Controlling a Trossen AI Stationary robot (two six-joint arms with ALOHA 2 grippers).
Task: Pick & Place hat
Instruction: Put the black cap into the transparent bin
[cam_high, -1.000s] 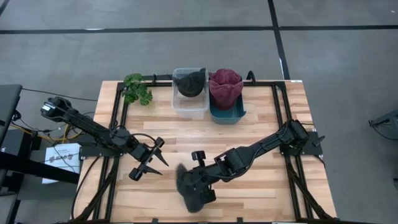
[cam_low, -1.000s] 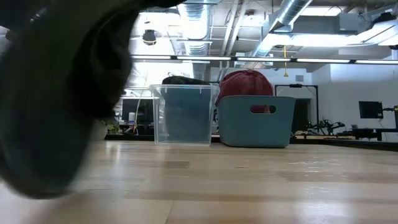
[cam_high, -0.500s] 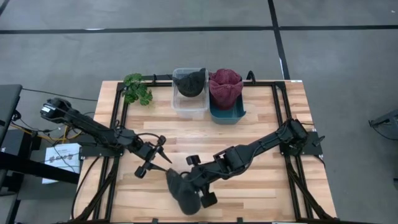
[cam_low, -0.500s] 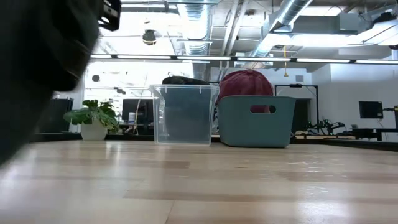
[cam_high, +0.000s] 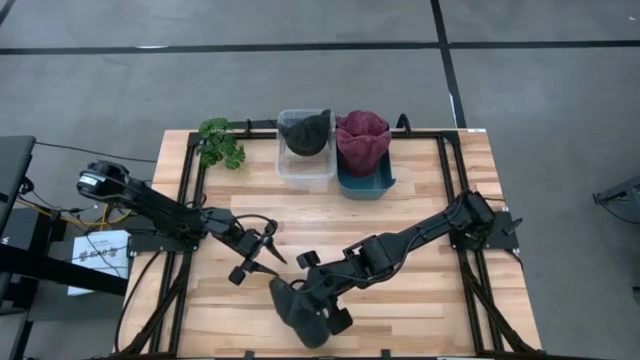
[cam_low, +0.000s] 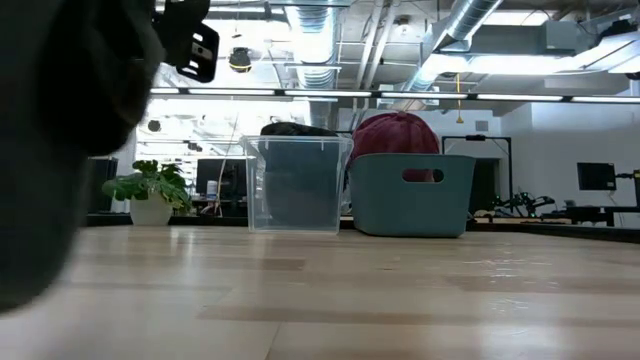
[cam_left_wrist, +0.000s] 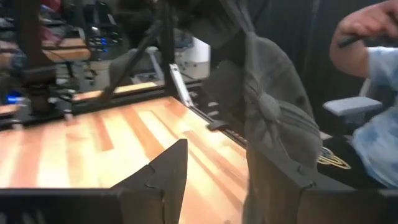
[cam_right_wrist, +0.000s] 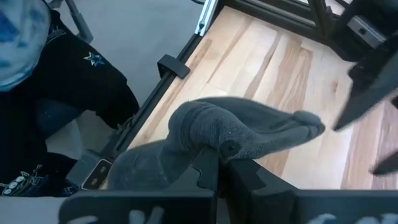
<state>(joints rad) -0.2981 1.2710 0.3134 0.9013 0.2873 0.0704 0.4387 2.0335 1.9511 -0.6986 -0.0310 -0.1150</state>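
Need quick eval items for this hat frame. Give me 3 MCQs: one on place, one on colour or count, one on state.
1. Where is the grey hat?
A. In the clear bin
B. At the near table edge, in the right gripper
C. Beside the plant

2. What colour is the hat in the teal bin?
A. Dark red
B. Yellow
C. White

3. How is the left gripper?
A. Shut on the grey hat
B. Shut on the plant
C. Open, holding nothing

Answers:
1 B: the high view shows the right gripper shut on the hat, far from the clear bin and the plant.
2 A: the dark red hat sits in it.
3 C: its fingers are spread beside the hat.
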